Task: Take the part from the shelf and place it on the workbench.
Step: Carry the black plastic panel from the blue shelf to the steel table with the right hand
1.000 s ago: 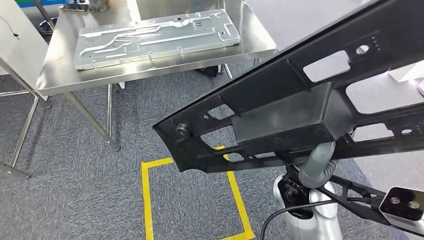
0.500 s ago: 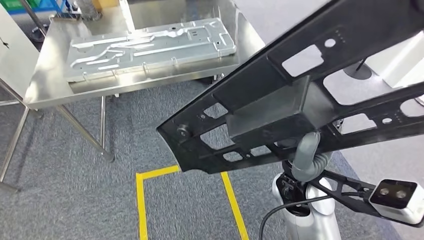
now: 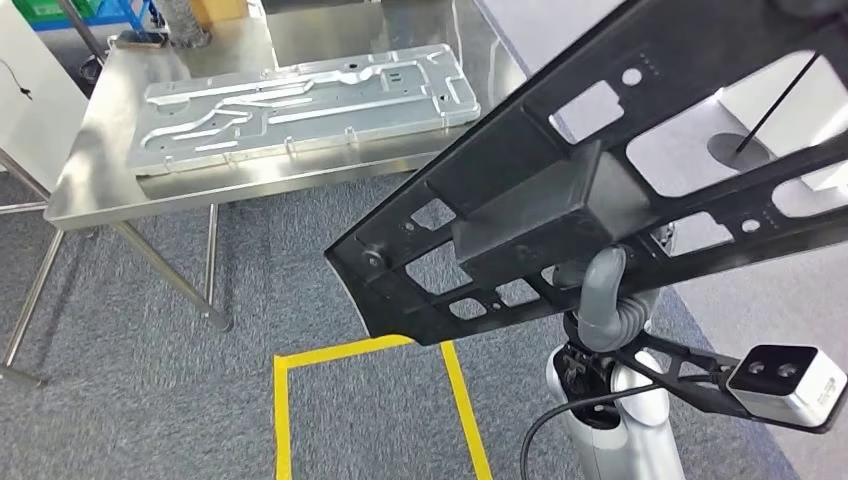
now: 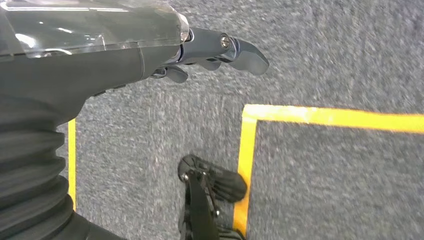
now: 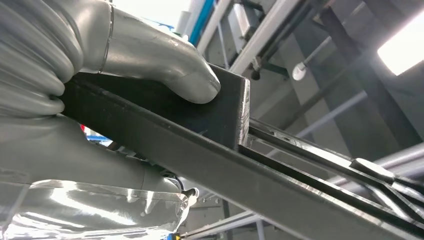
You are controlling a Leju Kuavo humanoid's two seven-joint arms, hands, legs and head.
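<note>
**Carrying the part to the counter**

Since a second ago the view has swung and the counter (image 3: 110, 170) sits slightly lower. Right hand (image 5: 125, 65) fingers clamp the black part (image 3: 600, 190), held aloft; left hand (image 4: 210, 50) hangs empty, fingers loosely curled. Next, I judge: step closer, then lower it beside the metal plate (image 3: 300, 100).

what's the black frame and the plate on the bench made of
Black frame: looks like moulded plastic or coated metal, matte black with cut-out windows; unclear which. Plate: stamped sheet metal, dull silver with pressed ribs. Bench: likely stainless steel, brushed and reflective.
</note>
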